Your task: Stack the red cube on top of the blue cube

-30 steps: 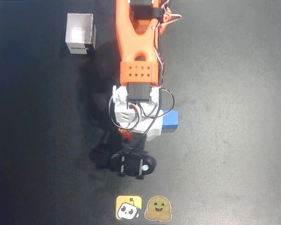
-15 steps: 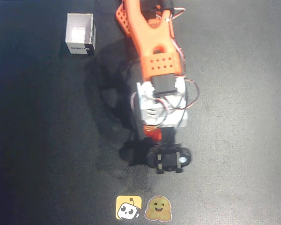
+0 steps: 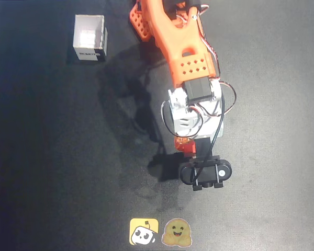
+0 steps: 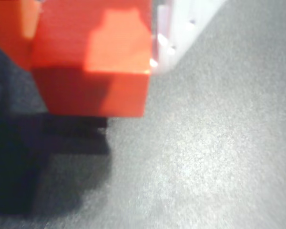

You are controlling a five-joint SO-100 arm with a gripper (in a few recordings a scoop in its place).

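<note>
In the overhead view, at the far left and near the top, a white open box (image 3: 89, 37) stands alone on the black table (image 3: 36, 157), well apart from everything else. Going to the right, along the bottom edge there are 2 small stickers side by side, a yellow sticker (image 3: 143, 231) and next to it a brown sticker (image 3: 177, 232). Above them, more to the right, the orange arm (image 3: 175, 36) comes down from the top edge and ends in a white wrist block with black cables looping around it. Just below this white block I see a small piece of the red cube (image 3: 186, 145), and under it the black camera mount (image 3: 205, 173) sits across the arm's end. The gripper (image 3: 188, 149) is mostly hidden under the arm here. In the wrist view the red cube (image 4: 93, 57) is very close to the camera, at the upper left, with a white finger (image 4: 181, 28) touching its right side, and it throws a dark shadow on the grey surface below it, so it seems lifted above the table. From this the gripper looks clamped on the red cube. The blue cube is covered by the arm or outside my sight, so I cannot tell its place.
</note>
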